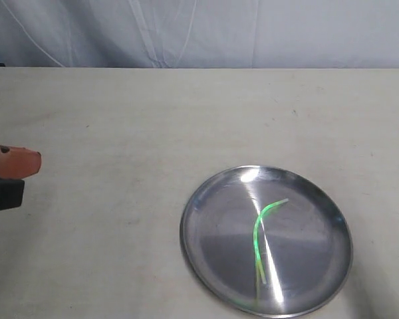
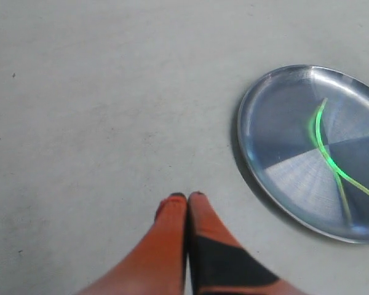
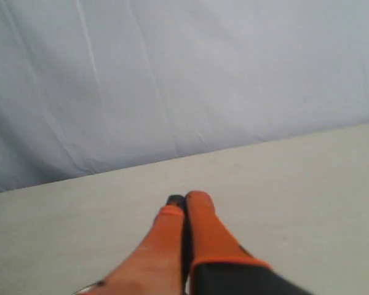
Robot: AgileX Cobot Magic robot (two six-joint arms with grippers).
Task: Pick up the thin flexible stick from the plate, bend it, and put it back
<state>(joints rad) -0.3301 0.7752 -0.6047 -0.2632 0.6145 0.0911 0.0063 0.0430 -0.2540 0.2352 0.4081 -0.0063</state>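
A round silver plate (image 1: pixel 213 246) lies on the table at the front right. On it rests the thin yellow-green stick (image 1: pixel 258 234), curved, with a pale tip toward the back. The left wrist view shows the same plate (image 2: pixel 277 172) and the bent stick (image 2: pixel 323 147) lying in it. My left gripper (image 1: pixel 33 161) hangs at the far left edge, well away from the plate, orange fingers pressed together with nothing between them (image 2: pixel 187 196). My right gripper (image 3: pixel 186 199) is shut and empty too, over bare table; it is out of the exterior view.
A pale cloth backdrop (image 1: pixel 199 30) hangs behind the table's far edge. The beige tabletop (image 1: pixel 153 133) spreads wide between the left gripper and the plate.
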